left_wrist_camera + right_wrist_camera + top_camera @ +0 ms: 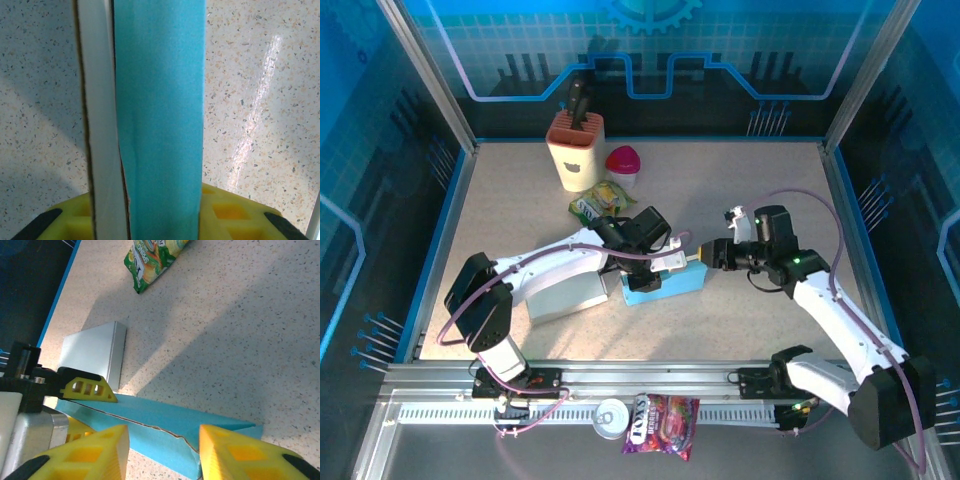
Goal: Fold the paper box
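while left tool (662, 264) pinches paper box (665, 284) w/ right tool (164, 447) agape at its end, grey block (570, 297) lies alongside.

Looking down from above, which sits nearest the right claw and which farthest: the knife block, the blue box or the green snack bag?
1. Blue box, right at the right gripper, just to its left.
2. Green snack bag, farther back and to the left.
3. Knife block, at the far edge, left.

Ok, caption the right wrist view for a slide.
Right tool, open, faces the blue paper box gripped by the left tool; silver-grey rectangular box behind.
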Tool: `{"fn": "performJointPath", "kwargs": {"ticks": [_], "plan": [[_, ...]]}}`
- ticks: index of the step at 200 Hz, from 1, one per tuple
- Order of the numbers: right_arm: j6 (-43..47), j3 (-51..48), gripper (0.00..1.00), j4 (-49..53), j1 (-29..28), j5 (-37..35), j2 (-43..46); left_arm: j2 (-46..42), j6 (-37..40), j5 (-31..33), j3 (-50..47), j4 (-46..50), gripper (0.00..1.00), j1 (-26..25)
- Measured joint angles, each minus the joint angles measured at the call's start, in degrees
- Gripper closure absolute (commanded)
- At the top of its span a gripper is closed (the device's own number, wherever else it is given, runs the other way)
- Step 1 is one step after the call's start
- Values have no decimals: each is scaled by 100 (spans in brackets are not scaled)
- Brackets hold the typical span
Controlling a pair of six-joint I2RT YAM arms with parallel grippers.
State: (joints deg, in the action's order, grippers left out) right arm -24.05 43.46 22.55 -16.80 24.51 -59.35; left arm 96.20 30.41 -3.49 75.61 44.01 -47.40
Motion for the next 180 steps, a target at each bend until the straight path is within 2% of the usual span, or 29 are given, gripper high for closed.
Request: {"fn": "performJointPath", "kwargs": {"ticks": [26, 180], "plan": [[35, -2, 51, 48, -7, -201, 79, 0, 0, 0, 0, 31, 69, 0], [35, -109, 73, 83, -166, -284, 46, 11, 0, -2, 46, 94, 69, 0]]}}
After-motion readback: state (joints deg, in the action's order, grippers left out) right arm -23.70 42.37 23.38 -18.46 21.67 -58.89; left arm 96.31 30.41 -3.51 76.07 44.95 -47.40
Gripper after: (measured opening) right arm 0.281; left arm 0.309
